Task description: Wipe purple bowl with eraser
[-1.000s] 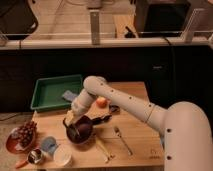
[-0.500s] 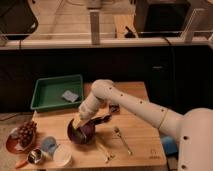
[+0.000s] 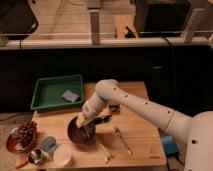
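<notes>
The purple bowl [image 3: 79,135] sits on the wooden table, left of centre near the front. My gripper [image 3: 82,125] reaches down from the upper right over the bowl's back rim and into it. It is shut on the eraser [image 3: 79,121], a small yellowish-tan and dark block pressed against the inside of the bowl at the back. The white arm hides part of the bowl's right rim.
A green tray [image 3: 47,102] holding a blue-grey pad [image 3: 70,95] stands at the back left. A reddish plate of grapes [image 3: 22,136], a small metal cup [image 3: 35,156], a bluish disc [image 3: 48,145] and a white bowl [image 3: 62,155] lie front left. A fork [image 3: 122,140] and another utensil [image 3: 105,150] lie right of the bowl.
The gripper with the eraser has moved slightly right inside the bowl. The forearm has swung and now hides the orange fruit seen behind it one second ago.
</notes>
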Action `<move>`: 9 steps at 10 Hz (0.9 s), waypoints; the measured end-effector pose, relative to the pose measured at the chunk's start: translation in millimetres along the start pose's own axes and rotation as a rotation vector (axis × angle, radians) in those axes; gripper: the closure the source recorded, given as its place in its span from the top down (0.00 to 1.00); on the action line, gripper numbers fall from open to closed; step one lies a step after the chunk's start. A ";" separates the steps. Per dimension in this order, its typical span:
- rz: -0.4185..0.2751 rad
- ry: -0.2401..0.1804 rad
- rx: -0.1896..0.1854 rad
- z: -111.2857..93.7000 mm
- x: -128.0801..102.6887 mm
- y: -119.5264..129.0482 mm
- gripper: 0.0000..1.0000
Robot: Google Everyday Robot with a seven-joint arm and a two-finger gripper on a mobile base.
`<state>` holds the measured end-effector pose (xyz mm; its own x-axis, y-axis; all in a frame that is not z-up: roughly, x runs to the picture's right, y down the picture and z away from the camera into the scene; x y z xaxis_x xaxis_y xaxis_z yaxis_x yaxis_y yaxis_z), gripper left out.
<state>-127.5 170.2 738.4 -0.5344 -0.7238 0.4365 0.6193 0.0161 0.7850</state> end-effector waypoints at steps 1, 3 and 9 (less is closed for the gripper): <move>0.006 0.013 -0.005 -3.0 1.7 4.3 0.01; 0.022 0.051 -0.001 -9.8 8.6 13.4 0.01; 0.030 0.065 0.050 -5.4 29.0 13.7 0.01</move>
<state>-131.3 145.7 759.4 -0.4763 -0.7660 0.4318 0.6040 0.0719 0.7938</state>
